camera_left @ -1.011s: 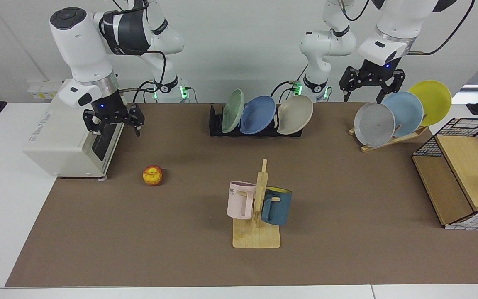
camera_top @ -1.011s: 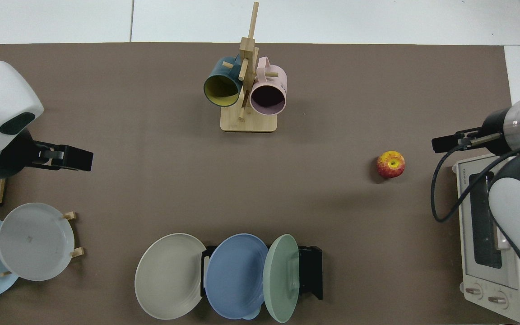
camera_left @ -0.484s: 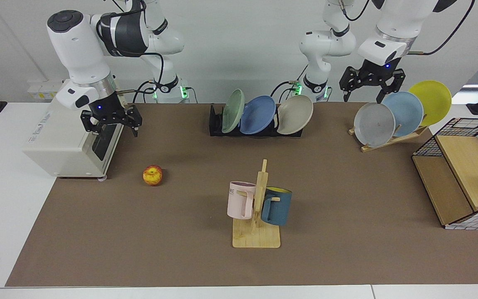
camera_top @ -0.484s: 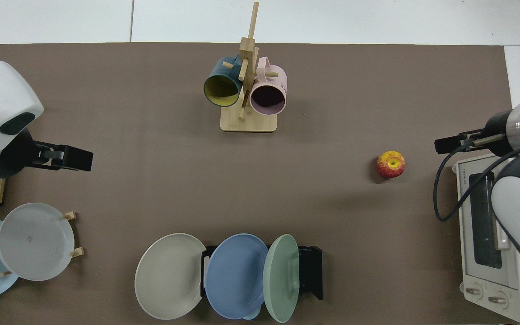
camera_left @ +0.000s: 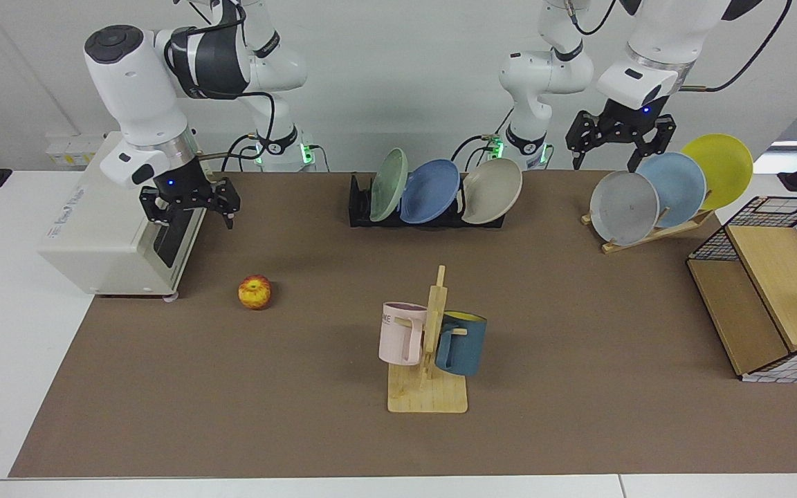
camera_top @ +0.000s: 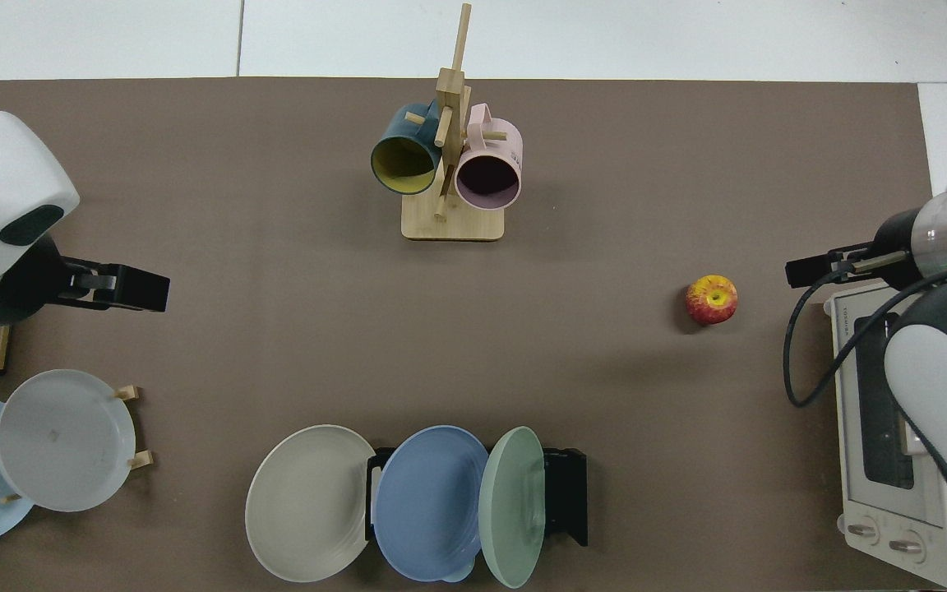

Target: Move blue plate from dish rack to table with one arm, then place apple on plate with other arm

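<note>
The blue plate (camera_left: 429, 191) (camera_top: 428, 501) stands upright in the middle slot of the black dish rack (camera_left: 358, 204) (camera_top: 570, 493), between a green plate and a beige one. On the brown table (camera_left: 288, 415) (camera_top: 276, 345) lies the apple (camera_left: 254, 292) (camera_top: 711, 299). My right gripper (camera_left: 191, 216) (camera_top: 809, 268) hangs open in front of the oven, behind and beside the apple, holding nothing. High above the wooden plate rack, my left gripper (camera_left: 618, 153) (camera_top: 132, 290) is open and holds nothing; that arm waits.
A white toaster oven (camera_left: 104, 235) (camera_top: 893, 444) stands by the right arm. A wooden mug stand (camera_left: 429, 373) (camera_top: 450, 189) with a pink and a dark blue mug is mid-table. A wooden rack (camera_left: 654, 232) holds grey, pale blue and yellow plates. A wire-and-wood crate (camera_left: 772, 304) sits beside it.
The right arm swayed slightly, its gripper ending almost where it began near the oven. The left arm, plates and apple have not moved.
</note>
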Controlling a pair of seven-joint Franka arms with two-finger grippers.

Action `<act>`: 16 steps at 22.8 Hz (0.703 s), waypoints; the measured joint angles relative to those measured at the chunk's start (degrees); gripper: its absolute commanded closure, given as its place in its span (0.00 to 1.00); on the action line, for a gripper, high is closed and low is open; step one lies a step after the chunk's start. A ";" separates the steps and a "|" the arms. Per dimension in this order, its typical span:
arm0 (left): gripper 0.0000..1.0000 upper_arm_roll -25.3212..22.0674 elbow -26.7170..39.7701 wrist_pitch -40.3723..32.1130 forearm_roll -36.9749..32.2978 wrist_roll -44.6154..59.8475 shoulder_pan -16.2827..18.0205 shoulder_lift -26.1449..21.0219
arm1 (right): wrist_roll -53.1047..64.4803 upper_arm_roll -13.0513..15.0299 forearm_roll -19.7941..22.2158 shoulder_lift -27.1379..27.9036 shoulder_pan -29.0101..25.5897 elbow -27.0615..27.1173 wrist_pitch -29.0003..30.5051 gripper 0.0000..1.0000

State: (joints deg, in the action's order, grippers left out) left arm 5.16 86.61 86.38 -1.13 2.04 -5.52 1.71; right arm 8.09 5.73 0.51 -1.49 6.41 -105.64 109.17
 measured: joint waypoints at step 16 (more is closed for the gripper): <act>0.01 3.16 15.58 1.94 6.29 0.47 -1.19 8.45 | -1.56 -0.22 -0.16 8.08 2.96 -11.01 18.29 0.00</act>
State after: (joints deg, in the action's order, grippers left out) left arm 8.32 102.19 88.32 5.16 2.50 -6.71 10.16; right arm 6.52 5.51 0.35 6.59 9.37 -116.65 127.47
